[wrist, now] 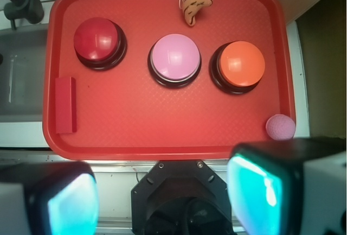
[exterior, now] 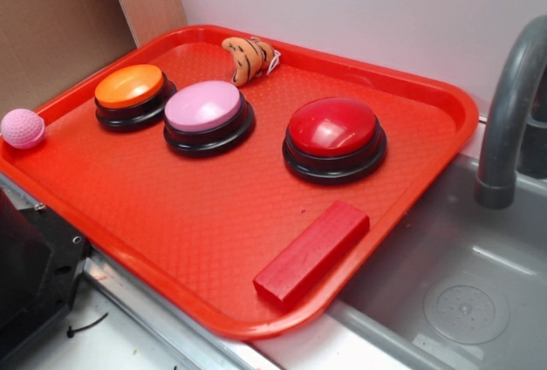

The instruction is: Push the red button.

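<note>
The red button (exterior: 332, 127) (wrist: 97, 38), a glossy red dome on a black round base, stands on the red tray (exterior: 197, 216) (wrist: 162, 121), toward its sink side. In the wrist view my gripper (wrist: 162, 197) hangs high above the robot base, outside the tray's near edge, far from the button. Its two teal pads (wrist: 73, 205) stand wide apart with nothing between them, so it is open. The gripper does not show in the exterior view.
A pink-domed button (exterior: 203, 106) (wrist: 175, 57) and an orange-domed button (exterior: 129, 86) (wrist: 242, 64) stand in a row beside the red one. A flat red block (exterior: 313, 251) (wrist: 65, 105), a croissant toy (exterior: 247, 57) (wrist: 193, 4) and a pink ball (exterior: 22, 127) (wrist: 280, 127) also lie on the tray. A grey sink (exterior: 461, 276) with faucet (exterior: 506, 105) adjoins it.
</note>
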